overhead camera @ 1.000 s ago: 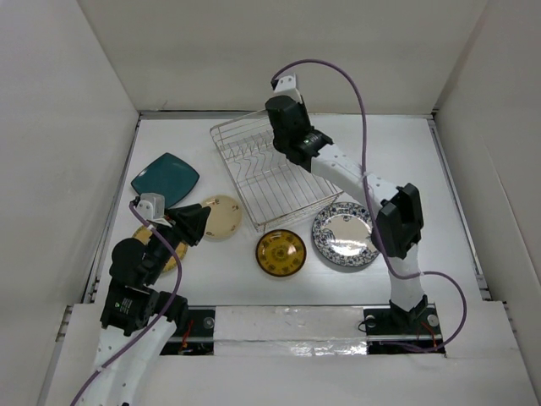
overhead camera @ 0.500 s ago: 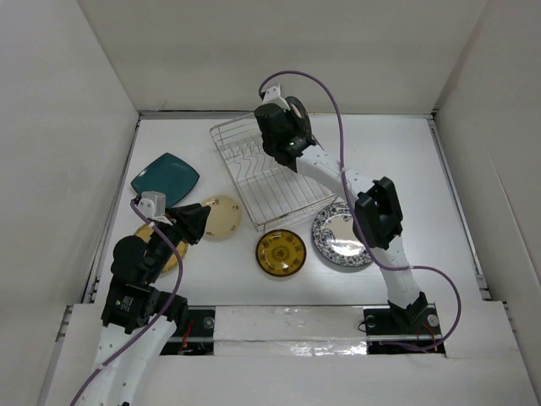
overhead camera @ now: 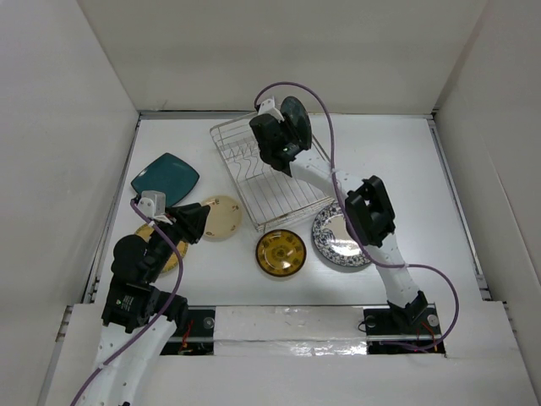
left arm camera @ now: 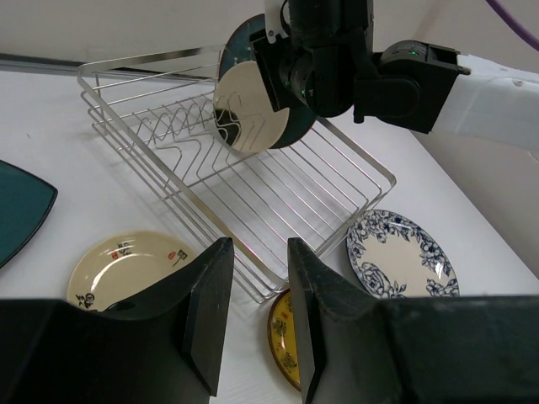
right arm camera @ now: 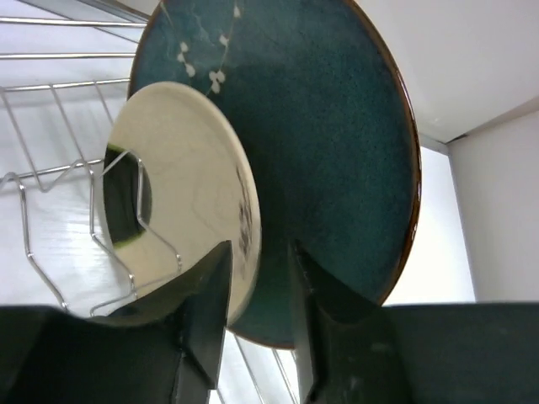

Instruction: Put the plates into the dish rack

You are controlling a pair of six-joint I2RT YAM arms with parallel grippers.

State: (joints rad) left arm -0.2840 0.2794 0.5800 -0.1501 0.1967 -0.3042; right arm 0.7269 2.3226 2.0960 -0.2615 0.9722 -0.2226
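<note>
nearest, the left fingers (left arm camera: 206, 311) hang with a narrow gap and nothing in it, off the near-left corner of the dish rack (overhead camera: 270, 199), above a yellowish plate (overhead camera: 173, 256) half hidden under that arm. beside the rack's near edge lie a cream marked plate (overhead camera: 221, 216), a gold-brown plate (overhead camera: 281, 252) and a blue-and-white plate (overhead camera: 334, 245), all flat on the worktop (overhead camera: 406, 169). a teal rounded-square plate (overhead camera: 165, 178) lies to the rack's left.

over the rack's far end the right fingers (right arm camera: 198, 337) are opening around the edge of a small cream plate, by the prongs. a dark teal round plate (right arm camera: 337, 126) stands on edge behind it in the rack. i cannot tell whether the cream one is already slotted.

my judgement: loading has barely begun, with at least one plate in and five left on the worktop.

the cream marked plate carries small dark characters and a red mark, too small to read. no brand shows.
</note>
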